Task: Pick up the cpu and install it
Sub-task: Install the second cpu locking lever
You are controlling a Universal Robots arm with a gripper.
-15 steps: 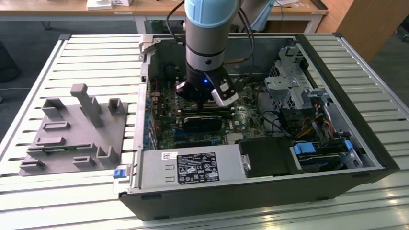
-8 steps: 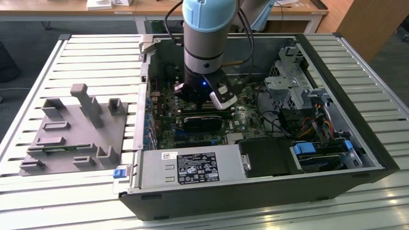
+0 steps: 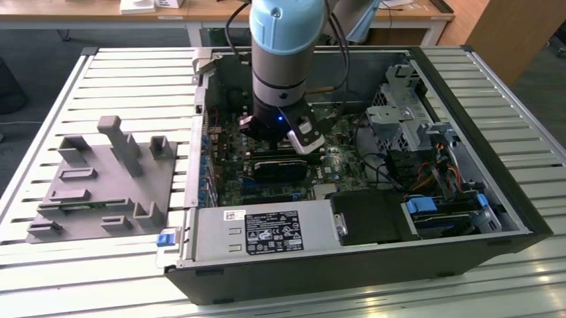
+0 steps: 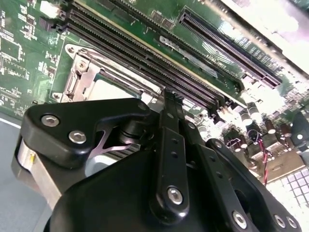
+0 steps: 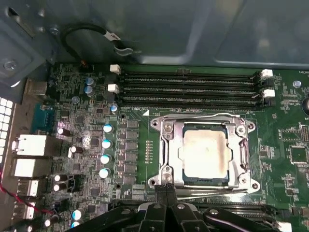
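Slotted tabletop (image 3: 53, 79): grey fixture tray (image 3: 102, 182) at left of the exterior frame, open PC case (image 3: 354, 265) at centre-right. Arm is down inside the case. First wrist view: cpu (image 5: 203, 153) already sits in the socket frame (image 5: 166, 145), centre-right. Claw (image 5: 166, 189) at bottom centre, fingers pressed together, holding nothing, tips just beside the frame's edge. Judgement: keep clear of the memory slots (image 5: 188, 89), press square, low force.

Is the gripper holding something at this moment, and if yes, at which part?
Nothing is held. The cpu lies in its socket frame on the motherboard, and the gripper is shut beside the frame's edge with nothing between its fingers.
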